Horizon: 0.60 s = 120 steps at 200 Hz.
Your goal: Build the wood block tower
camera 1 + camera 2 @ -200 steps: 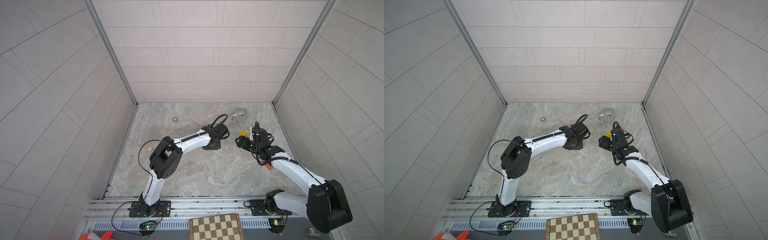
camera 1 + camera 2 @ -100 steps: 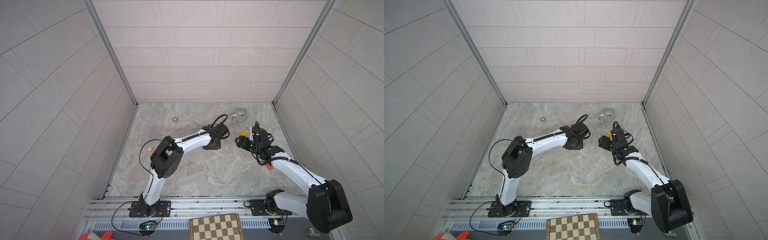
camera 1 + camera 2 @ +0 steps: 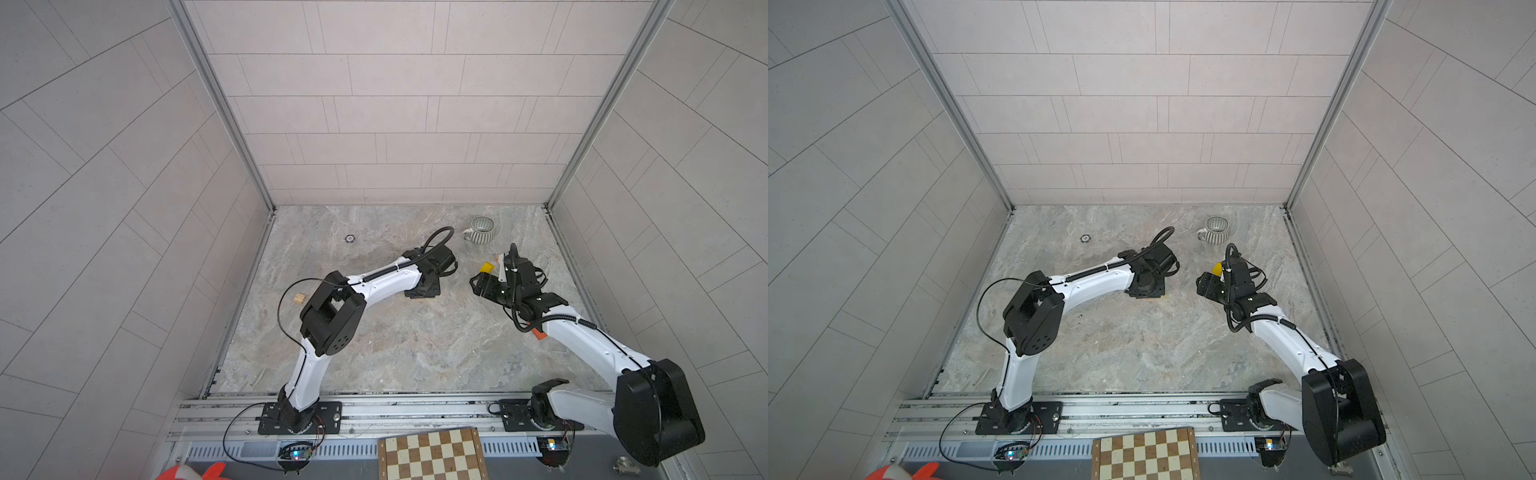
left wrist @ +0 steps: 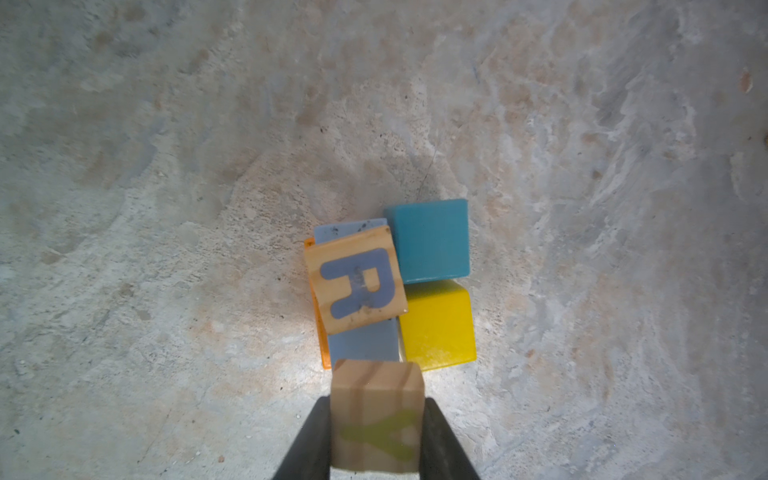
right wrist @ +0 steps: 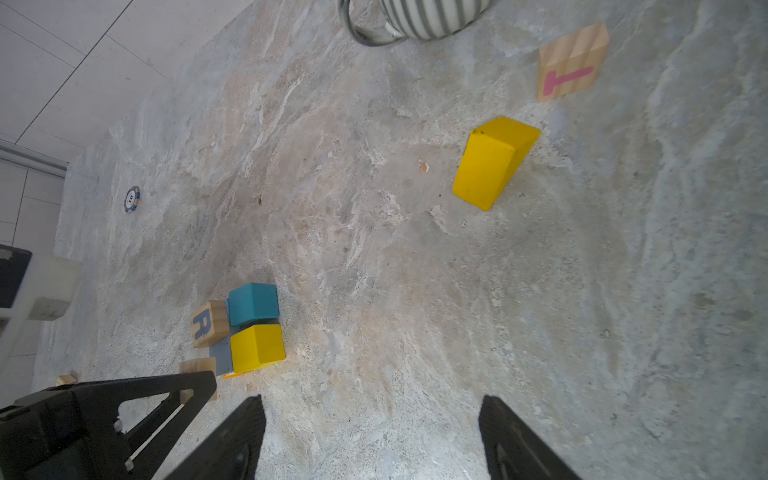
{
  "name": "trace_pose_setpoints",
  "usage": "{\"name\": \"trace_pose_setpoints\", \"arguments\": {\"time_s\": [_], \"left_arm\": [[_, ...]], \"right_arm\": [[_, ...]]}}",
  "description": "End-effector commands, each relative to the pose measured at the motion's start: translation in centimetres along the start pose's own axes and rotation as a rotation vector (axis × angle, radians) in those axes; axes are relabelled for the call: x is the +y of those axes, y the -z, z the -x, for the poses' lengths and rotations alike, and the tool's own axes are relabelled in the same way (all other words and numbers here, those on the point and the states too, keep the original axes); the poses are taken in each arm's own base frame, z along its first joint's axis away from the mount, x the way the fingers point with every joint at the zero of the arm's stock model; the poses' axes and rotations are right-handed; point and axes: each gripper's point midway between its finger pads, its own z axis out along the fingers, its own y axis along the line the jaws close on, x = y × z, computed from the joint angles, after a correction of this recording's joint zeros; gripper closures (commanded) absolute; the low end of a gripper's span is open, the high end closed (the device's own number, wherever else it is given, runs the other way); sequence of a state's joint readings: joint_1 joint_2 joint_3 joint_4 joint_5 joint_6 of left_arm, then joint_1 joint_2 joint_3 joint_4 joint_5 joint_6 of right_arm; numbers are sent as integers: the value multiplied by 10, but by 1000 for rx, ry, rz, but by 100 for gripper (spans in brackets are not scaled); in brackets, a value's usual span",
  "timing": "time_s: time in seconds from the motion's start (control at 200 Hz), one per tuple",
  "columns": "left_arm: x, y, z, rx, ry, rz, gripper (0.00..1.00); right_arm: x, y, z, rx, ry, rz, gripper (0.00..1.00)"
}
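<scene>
The left gripper [image 4: 377, 432] pinches a natural wood cube with a yellow-green letter [image 4: 376, 386] just beside the low tower of teal, yellow and R-lettered blocks [image 4: 374, 291], while the right gripper [image 5: 370, 419] hangs spread wide and empty.

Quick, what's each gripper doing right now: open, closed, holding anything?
Left gripper: closed on a natural wood cube with a yellow-green letter.
Right gripper: open, holding nothing.

Yellow block [image 3: 485, 266] just beside right gripper [image 3: 477, 286], striped mug [image 3: 481, 229] behind them, lone wood cube [image 3: 299, 298] well apart, left side.
</scene>
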<state>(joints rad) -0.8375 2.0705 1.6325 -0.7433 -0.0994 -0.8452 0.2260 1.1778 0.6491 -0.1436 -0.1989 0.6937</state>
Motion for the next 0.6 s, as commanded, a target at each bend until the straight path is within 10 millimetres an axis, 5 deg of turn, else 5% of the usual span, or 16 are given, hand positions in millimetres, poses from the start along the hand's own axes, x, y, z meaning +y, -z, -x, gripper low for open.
{"name": "trace_pose_setpoints", "arguments": {"time_s": [0.0,0.595], "left_arm": [[2,-3,-3,16,-5,20,71],[4,-4,-14,21,11,19,72]], "right_arm": [[0,3,3,-17,-21,6,17],[2,1,2,-13,-30,20,17]]}}
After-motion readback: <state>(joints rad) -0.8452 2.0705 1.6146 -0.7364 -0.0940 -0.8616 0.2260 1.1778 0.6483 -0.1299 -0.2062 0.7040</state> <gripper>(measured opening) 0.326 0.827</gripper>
